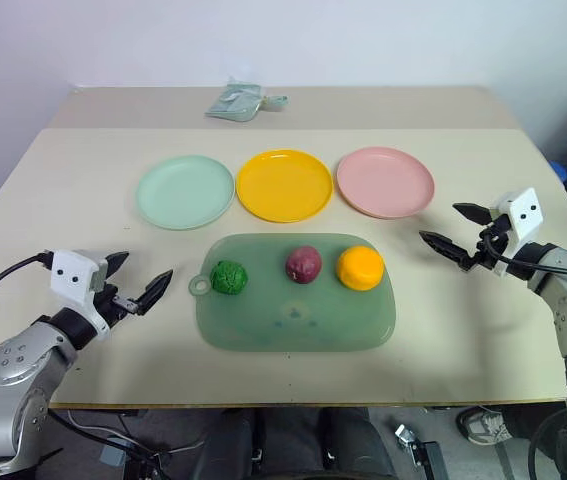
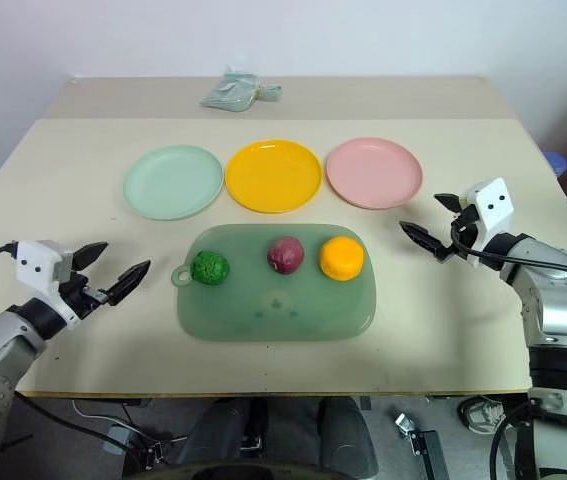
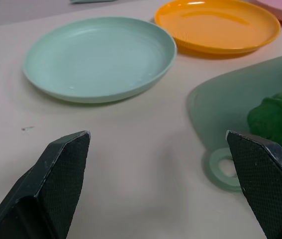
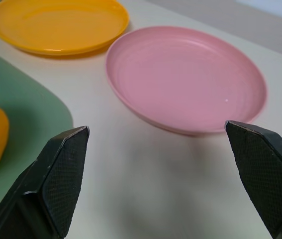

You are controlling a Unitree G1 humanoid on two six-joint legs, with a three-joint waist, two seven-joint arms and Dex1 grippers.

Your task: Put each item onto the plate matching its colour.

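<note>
While all three toy foods sit on the tray, the three plates hold nothing.

- Head views, plates: three round plates lie in one row across the table (image 1: 53, 190) — one mint green plate (image 1: 185, 191) on the left, one yellow plate (image 1: 284, 185) in the middle, one pink plate (image 1: 385, 181) on the right. The yellow one sits just beside each neighbour.
- Head views, tray: one green tray (image 1: 293, 320) with a loop handle lies near the row, on the robot's side of it. On it rest three balls in a line: one bumpy green ball (image 1: 229, 277) at the left, one red-purple ball (image 1: 303, 264) in the middle, one orange ball (image 1: 360, 268) at the right, all apart from each other.
- Head views, grippers: two grippers hover beside the tray. The left gripper (image 1: 139, 281) is off the tray's handle end, the right gripper (image 1: 455, 230) off its opposite end; both have fingers spread wide and hold nothing.
- Head views, far edge: one pale grey-green packet (image 1: 239, 101) lies well apart from the plates.
- Left wrist view: two black fingers (image 3: 63, 169) stand wide apart; beyond them are the mint green plate, the yellow plate, the tray's loop and the green ball.
- Right wrist view: two black fingers (image 4: 61, 174) gape wide; beyond them lie the pink plate, the yellow plate, a tray corner and part of the orange ball.
</note>
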